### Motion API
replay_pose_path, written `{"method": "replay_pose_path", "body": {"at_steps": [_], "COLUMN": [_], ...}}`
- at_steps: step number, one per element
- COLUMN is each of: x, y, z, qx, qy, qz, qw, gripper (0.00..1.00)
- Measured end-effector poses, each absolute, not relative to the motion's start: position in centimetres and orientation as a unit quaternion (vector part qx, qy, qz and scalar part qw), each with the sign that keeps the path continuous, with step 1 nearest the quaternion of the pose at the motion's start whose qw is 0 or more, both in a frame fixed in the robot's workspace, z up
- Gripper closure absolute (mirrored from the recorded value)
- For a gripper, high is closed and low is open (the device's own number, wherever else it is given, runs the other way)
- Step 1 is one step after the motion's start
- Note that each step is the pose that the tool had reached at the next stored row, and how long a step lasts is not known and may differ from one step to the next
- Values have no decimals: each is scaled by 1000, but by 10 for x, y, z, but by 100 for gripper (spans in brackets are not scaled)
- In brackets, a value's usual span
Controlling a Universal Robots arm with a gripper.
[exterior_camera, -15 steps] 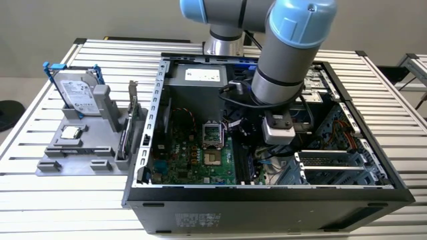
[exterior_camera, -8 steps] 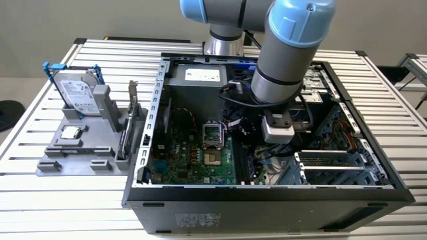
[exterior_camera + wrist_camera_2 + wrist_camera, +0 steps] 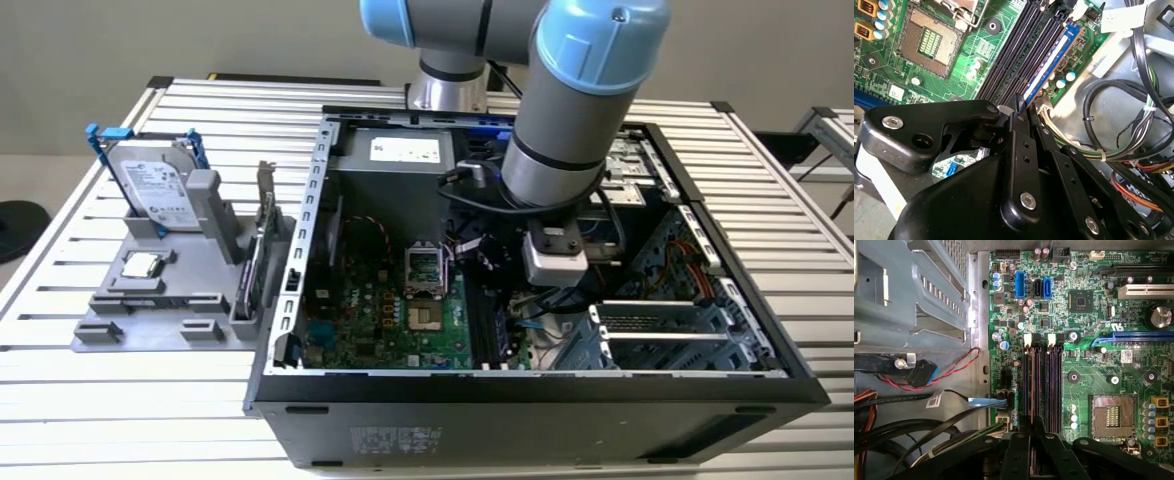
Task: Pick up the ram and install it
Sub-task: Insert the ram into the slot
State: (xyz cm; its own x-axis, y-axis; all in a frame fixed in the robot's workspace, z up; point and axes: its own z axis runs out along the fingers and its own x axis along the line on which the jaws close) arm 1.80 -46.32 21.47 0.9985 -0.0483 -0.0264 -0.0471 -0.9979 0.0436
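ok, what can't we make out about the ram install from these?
- Near end of the ram: second wrist view, covered by the claw shut on it.
- White latch at its far end: second wrist view, too small to tell if closed.
- Near ends of the memory slots: first wrist view, behind the claw.

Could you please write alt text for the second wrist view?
The black gripper is closed on one end of the blue ram, which stands on edge in a memory slot of the green motherboard, beside an empty processor socket and bundled cables.
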Motion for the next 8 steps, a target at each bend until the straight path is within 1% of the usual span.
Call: {"method": "replay_pose_path", "body": {"at_steps": [8], "x": [18], "y": [-463], "z": [216], "qx": [999], "qy": [-25], "qz": [-14], "qw": [21], "gripper": [100]}}
